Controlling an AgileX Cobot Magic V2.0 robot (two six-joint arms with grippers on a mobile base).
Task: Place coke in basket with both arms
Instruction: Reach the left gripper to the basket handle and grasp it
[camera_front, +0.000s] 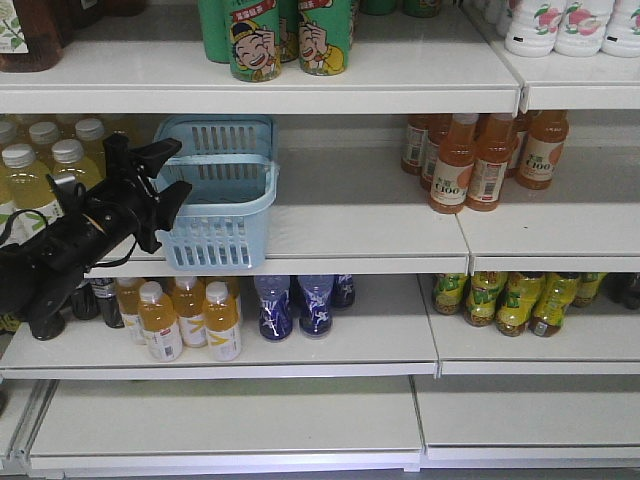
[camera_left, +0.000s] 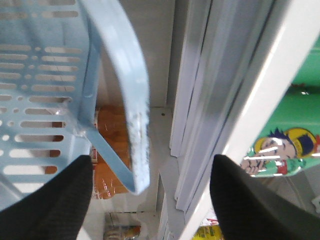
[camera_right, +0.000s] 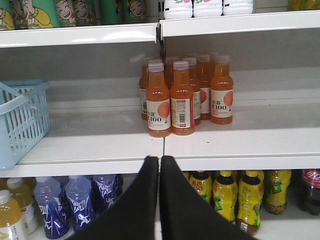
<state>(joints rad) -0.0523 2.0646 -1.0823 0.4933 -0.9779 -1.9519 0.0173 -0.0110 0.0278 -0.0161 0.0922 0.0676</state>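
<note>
From the front you see the left fingers (camera_front: 172, 196) spread just beside the basket (camera_front: 235, 215) on the white middle shelf (camera_front: 360, 225), left side; only the right wrist view shows the right fingers (camera_right: 142, 205) pressed together.

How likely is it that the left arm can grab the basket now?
Likely yes: the left gripper is open at the basket, whose handle lies between the fingers, with nothing blocking.

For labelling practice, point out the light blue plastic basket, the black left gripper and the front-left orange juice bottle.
Light blue plastic basket (camera_front: 215, 240): front view, front wall.
Black left gripper (camera_front: 172, 170): front view, between fingertips.
Front-left orange juice bottle (camera_right: 159, 112): right wrist view, label.
</note>
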